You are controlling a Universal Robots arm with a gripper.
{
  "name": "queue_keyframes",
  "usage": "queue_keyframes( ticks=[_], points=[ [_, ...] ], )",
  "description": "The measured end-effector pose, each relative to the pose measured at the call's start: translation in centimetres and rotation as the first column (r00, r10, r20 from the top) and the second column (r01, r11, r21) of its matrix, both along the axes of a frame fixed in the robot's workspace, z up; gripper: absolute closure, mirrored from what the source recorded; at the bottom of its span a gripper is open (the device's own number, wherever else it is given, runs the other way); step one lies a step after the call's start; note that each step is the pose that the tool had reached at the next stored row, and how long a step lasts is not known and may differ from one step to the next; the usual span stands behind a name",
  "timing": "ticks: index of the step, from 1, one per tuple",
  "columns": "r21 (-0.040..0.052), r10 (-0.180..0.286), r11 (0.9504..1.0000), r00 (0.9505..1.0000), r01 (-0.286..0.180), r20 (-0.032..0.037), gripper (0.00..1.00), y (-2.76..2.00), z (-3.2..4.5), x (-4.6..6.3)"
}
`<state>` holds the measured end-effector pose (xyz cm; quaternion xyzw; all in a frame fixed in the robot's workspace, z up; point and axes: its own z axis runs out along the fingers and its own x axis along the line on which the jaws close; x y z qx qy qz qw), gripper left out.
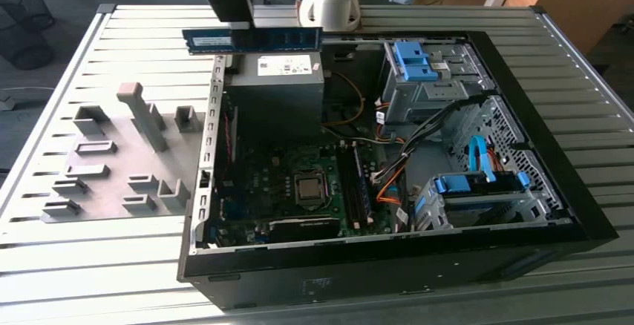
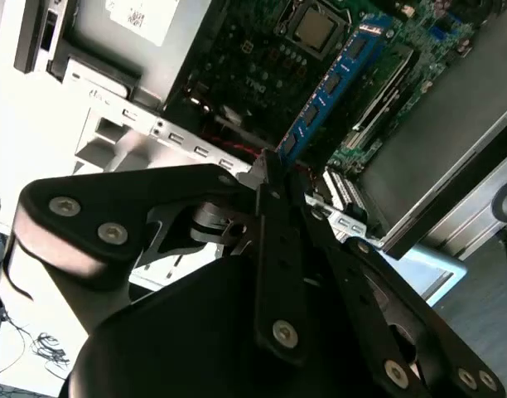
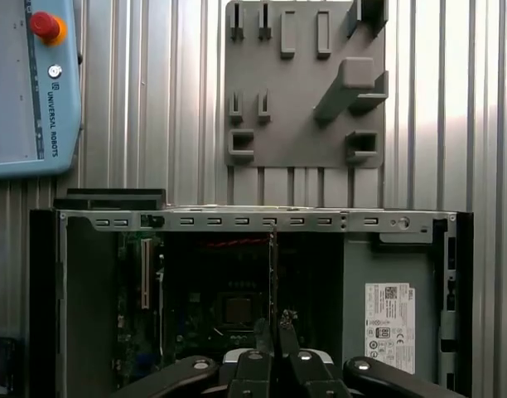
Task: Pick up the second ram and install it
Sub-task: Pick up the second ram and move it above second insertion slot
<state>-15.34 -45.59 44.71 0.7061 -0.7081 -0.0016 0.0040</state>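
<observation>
Hand (image 1: 243, 25) is clamped on the second ram (image 1: 252, 39), held level in the air above the open computer case (image 1: 554, 117), near its slotted rail. Its upper body is cut off in the exterior view. The slatted desk (image 1: 99, 280) carries the case and a grey fixture plate (image 1: 109, 154) beside it. The first wrist view adds a teach pendant (image 3: 21, 91); there the ram is edge-on and hard to make out. The second wrist view shows the ram's blue face and chips, its gripped end hidden behind the fingers (image 2: 270, 215).
</observation>
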Motion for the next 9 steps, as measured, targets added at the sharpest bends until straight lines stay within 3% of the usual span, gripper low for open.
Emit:
queue_keyframes(
  ticks=[9],
  points=[
    [0.0001,0.0,1.0,1.0,0.0,0.0,0.86,0.0,-1.35,2.3]
  ],
)
